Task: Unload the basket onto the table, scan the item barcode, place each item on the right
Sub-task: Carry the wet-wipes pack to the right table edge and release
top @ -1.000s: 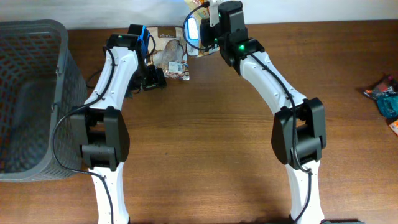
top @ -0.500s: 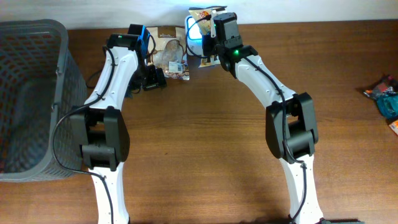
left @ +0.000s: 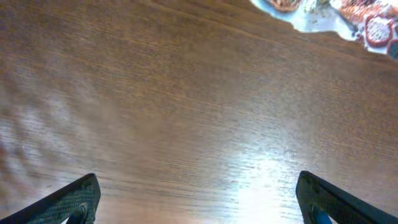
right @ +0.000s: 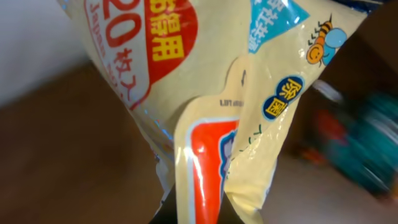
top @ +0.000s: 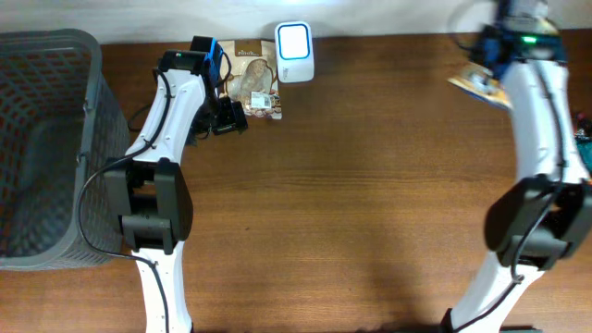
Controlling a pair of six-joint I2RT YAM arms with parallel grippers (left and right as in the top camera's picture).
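My right gripper [top: 487, 61] is at the far right of the table, shut on the item, a yellow packet of wipes with red print, which hangs above the wood. In the right wrist view the packet [right: 249, 93] fills the frame and its red-and-cream edge is pinched in my gripper [right: 200, 214]. No barcode shows. The white scanner [top: 294, 40] stands at the back centre with its blue window lit, far left of the packet. My left gripper [top: 228, 117] hangs open above the table beside a brown packet [top: 253, 81]; its fingers [left: 79, 198] stand wide apart over bare wood.
A dark mesh basket [top: 55, 55] takes up the left side. More packaged goods [top: 575, 141] lie at the right edge, blurred teal and red in the right wrist view [right: 367, 143]. A packet edge [left: 323, 14] shows at the top of the left wrist view.
My right arm has swung from the scanner at the back centre to the far right, carrying the yellow packet with it. The scanner now stands uncovered. The left arm has not moved.
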